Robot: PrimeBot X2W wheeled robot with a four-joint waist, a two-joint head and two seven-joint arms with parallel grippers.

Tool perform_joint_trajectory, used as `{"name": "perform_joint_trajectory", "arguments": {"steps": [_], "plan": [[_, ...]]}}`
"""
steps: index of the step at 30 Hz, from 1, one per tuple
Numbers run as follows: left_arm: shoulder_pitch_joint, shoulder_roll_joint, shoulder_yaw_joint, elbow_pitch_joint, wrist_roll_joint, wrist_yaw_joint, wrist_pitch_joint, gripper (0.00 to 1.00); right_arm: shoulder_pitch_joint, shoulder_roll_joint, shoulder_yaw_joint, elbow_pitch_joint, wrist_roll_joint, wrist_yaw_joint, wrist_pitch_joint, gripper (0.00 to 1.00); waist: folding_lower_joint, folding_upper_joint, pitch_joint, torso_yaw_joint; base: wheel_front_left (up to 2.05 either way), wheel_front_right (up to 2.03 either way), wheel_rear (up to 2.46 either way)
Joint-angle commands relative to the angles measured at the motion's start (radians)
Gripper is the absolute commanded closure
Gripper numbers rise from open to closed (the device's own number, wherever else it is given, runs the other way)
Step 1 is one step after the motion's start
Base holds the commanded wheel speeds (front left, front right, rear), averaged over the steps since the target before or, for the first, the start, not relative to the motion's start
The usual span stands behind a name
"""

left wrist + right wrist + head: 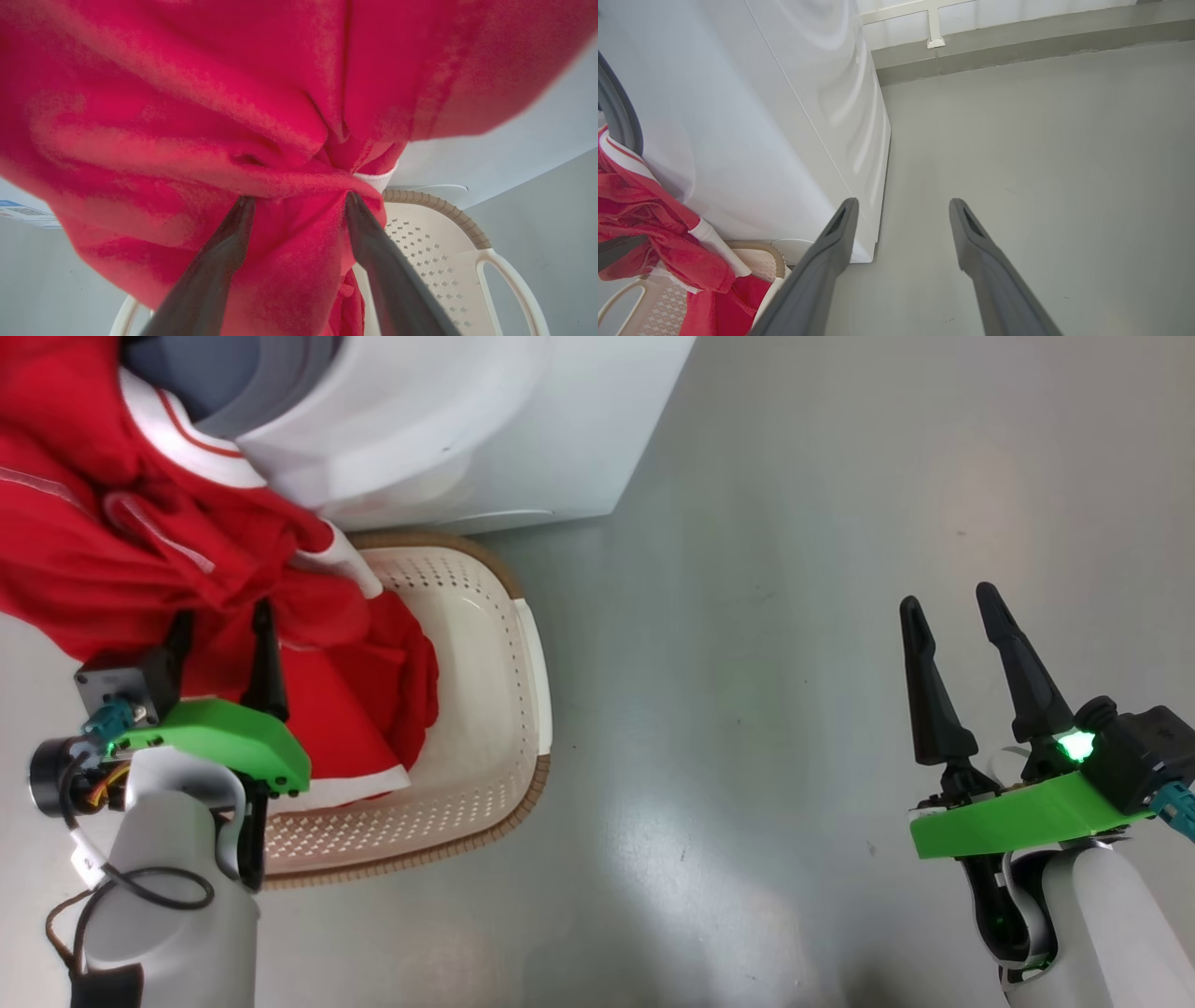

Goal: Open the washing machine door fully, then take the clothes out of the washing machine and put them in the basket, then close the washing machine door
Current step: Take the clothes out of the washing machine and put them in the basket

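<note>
Left tool, spread wide, touches clothes hanging into basket.

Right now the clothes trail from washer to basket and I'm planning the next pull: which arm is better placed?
Left, likely. The left gripper sits open at the clothes above the basket; the right gripper hangs open over the floor, apart from both.

Much of the basket under the clothes; washing machine top off-frame.
</note>
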Motion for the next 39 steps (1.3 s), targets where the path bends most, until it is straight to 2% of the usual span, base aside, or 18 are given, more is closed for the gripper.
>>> {"name": "perform_joint_trajectory", "arguments": {"steps": [1, 17, 29, 39], "plan": [[0.046, 0.026, 0.026, -0.034, -0.004, -0.006, -0.005, 0.00, 0.018, 0.003, 0.023, -0.017, -0.012, 0.007, -0.006, 0.00, 0.0000, 0.0000, -0.013, 0.009, 0.00, 0.00, 0.00], [0.196, 0.002, 0.003, -0.314, -0.050, -0.013, -0.005, 0.00, 0.051, -0.021, 0.032, -0.004, -0.015, 0.007, -0.006, 0.00, 0.0000, 0.0000, -0.112, 0.056, 0.00, 0.00, 0.00], [0.358, 0.002, -0.039, -0.551, -0.075, 0.030, -0.005, 0.00, 0.069, -0.034, 0.032, 0.004, -0.013, 0.007, -0.006, 0.00, 0.0000, 0.0000, -0.167, 0.073, 0.00, 0.00, 0.00], [0.472, 0.002, -0.092, -0.689, -0.122, 0.082, -0.005, 0.00, 0.086, -0.041, 0.021, 0.002, -0.012, 0.007, -0.006, 0.00, 0.0000, 0.0000, -0.183, 0.080, 0.00, 0.00, 0.00]]}}
